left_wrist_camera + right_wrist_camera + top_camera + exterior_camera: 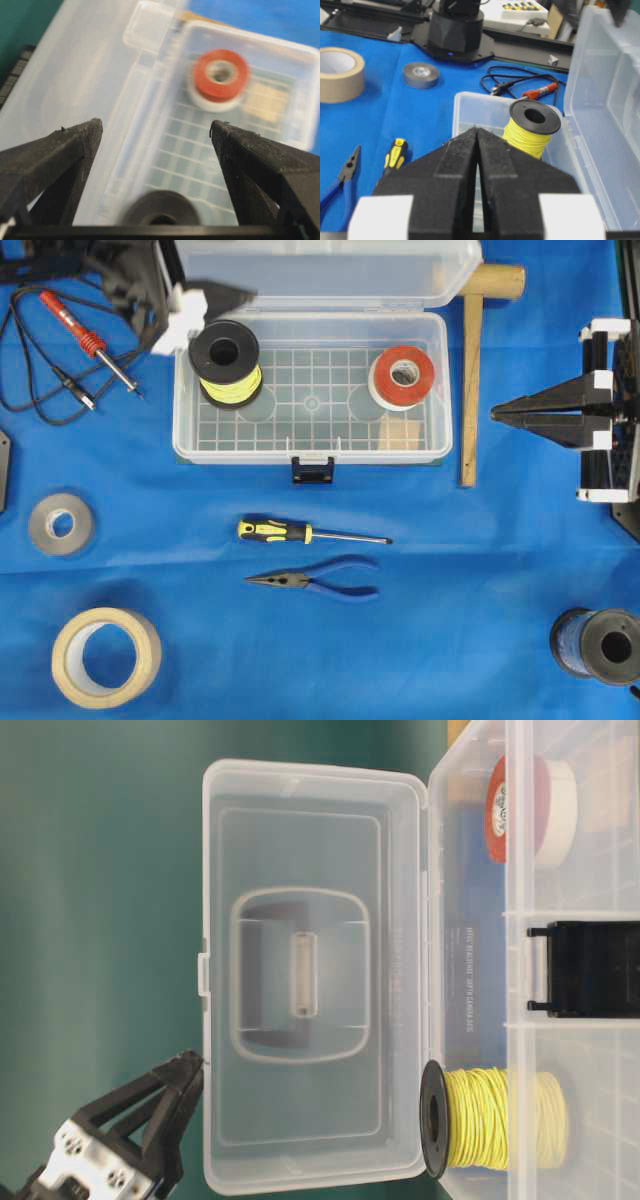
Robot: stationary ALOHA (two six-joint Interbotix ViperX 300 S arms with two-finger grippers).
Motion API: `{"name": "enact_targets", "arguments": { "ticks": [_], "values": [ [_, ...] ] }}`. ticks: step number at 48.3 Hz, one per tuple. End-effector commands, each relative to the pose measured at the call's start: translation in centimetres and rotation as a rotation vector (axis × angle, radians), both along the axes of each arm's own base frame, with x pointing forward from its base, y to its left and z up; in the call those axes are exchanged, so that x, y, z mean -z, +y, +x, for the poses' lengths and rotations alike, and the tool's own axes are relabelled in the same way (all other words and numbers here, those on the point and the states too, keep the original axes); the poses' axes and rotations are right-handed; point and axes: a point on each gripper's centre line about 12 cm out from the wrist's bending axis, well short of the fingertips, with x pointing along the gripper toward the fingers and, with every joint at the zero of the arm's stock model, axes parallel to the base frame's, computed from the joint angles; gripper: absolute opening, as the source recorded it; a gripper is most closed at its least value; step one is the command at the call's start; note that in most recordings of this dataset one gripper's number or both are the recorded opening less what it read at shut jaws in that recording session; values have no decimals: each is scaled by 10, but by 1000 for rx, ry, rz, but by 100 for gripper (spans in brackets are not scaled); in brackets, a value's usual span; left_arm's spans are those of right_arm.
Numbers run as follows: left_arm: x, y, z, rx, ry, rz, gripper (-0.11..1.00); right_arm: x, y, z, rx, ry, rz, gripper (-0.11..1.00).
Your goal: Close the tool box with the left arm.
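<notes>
2 grippers seen: left arm (pixel 235 295) jaws spread, empty, by raised lid's corner; right gripper (pixel 497 413) clenched, parked. Tool box (pixel 312 390) open, mid-table. Lid to be pushed fwd from behind, slowly, w/o bumping yellow spool (pixel 226 363).

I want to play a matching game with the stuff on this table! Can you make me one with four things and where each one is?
Things:
1. yellow wire spool
2. red tape roll
3. screwdriver
4. wooden mallet

Places:
A. on the blue cloth, just above the pliers
B. in the tool box, right end in the overhead view
C. outside the box, along its right side
D. in the box, left end, near the left gripper

Pairs: 1-D, 2-B, 3-A, 4-C
</notes>
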Motion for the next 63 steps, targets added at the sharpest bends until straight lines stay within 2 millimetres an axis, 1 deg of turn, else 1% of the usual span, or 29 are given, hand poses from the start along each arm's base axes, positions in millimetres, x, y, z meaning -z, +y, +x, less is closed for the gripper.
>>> {"name": "enact_targets", "arguments": {
  "ticks": [1, 13, 18, 26, 29, 35, 38, 42, 47, 53, 58, 63],
  "values": [
    [1, -13, -3, 18, -1, -27, 93, -7, 0, 2, 0, -18, -2, 0],
    [7, -54, -7, 75, 7, -120, 93, -7, 0, 2, -1, -20, -4, 0],
    [15, -76, -9, 108, 54, -169, 93, -7, 0, 2, 0, -18, -2, 0],
    [24, -105, -16, 146, 147, -234, 93, -6, 0, 2, 0, -8, -2, 0],
    [24, -114, -17, 159, 165, -250, 93, -5, 0, 2, 0, -3, -2, 0],
    [16, -120, -19, 180, 138, -246, 93, -5, 0, 2, 0, 0, -2, 0],
    [10, -121, -22, 191, 103, -239, 92, -6, 0, 1, 0, -3, -3, 0],
    [-3, -122, -28, 216, 13, -212, 92, -8, 0, 0, 0, -11, -2, 0],
    [-15, -122, -41, 257, -106, -154, 92, -9, 0, 0, 0, -17, -2, 0],
    [-26, -121, -62, 297, -247, -76, 92, -11, 0, -1, 1, -23, -3, 0],
    [-24, -120, -84, 312, -353, -34, 92, -11, 0, -1, 0, -23, -1, 0],
    [-12, -119, -102, 312, -415, -26, 92, -12, 0, -1, 0, -28, -3, 0]
  ]
}}
